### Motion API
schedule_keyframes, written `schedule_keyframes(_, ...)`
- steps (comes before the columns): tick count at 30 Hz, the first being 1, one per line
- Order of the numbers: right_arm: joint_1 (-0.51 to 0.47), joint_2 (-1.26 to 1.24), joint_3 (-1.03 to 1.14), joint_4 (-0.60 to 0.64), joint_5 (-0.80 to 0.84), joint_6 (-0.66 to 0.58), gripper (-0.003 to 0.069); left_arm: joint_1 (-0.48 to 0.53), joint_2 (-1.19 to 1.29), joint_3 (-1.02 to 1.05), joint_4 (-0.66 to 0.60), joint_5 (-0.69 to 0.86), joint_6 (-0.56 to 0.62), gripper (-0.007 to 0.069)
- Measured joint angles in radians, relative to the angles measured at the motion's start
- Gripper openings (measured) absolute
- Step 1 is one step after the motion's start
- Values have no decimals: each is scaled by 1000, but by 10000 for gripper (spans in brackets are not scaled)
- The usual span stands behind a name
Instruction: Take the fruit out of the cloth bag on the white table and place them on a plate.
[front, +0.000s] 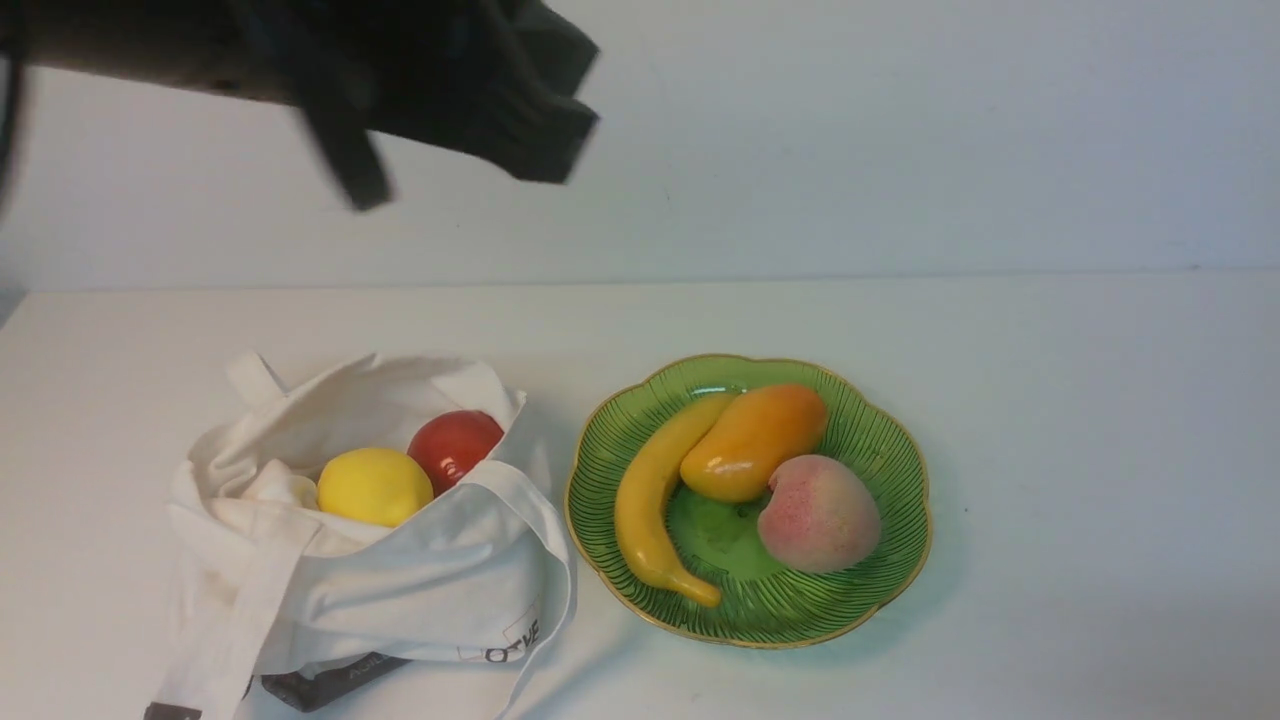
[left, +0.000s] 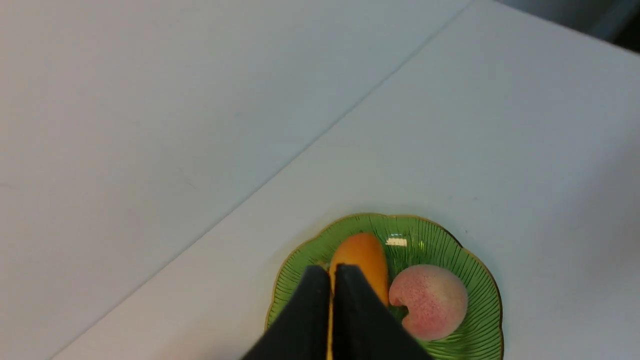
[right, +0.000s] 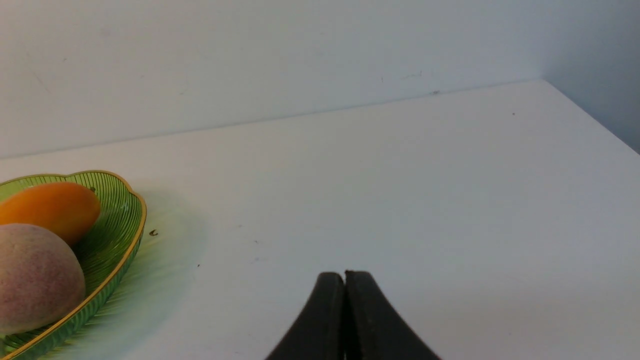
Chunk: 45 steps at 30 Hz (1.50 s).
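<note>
The cloth bag (front: 420, 590) lies open at the front left of the white table (front: 1050, 400). A yellow lemon (front: 374, 486) and a round red fruit (front: 455, 445) sit in its mouth. The green plate (front: 880, 440) stands right of the bag and holds a banana (front: 650, 500), an orange mango-like fruit (front: 755, 440) and a pink peach (front: 818, 513). My left arm (front: 450, 80) is blurred, high at the upper left. My left gripper (left: 332, 272) is shut and empty, high over the plate (left: 450, 240). My right gripper (right: 345, 275) is shut and empty, low over bare table right of the plate (right: 120, 210).
A plain white wall rises behind the table's back edge. The bag's dark grey label (front: 330, 682) lies at the table's front edge. The table's right edge shows in the right wrist view.
</note>
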Motion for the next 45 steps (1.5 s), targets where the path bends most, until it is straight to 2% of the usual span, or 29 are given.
schedule_keyframes(7, 0, 0, 0, 1, 0, 0, -15, 0, -314, 272, 111, -47, -232, -8)
schedule_keyframes(11, 0, 0, 0, 1, 0, 0, -15, 0, -479, 459, 130, -93, -311, -8)
schedule_keyframes(20, 0, 0, 0, 1, 0, 0, -15, 0, -711, 645, 129, -40, -335, -8)
schedule_keyframes(28, 0, 0, 0, 0, 0, 0, -15, 0, -785, 648, 149, -9, -346, -8)
schedule_keyframes(35, 0, 0, 0, 0, 0, 0, -15, 0, -799, 648, 253, 22, -444, -8)
schedule_keyframes(39, 0, 0, 0, 1, 0, 0, -15, 14, -822, 661, 268, 45, -478, -8)
schedule_keyframes(42, 0, 0, 0, 1, 0, 0, -15, 90, -901, 735, 243, 29, -471, -8)
schedule_keyframes(45, 0, 0, 0, 1, 0, -1, -15, 204, -1009, 855, 176, -39, -397, -8)
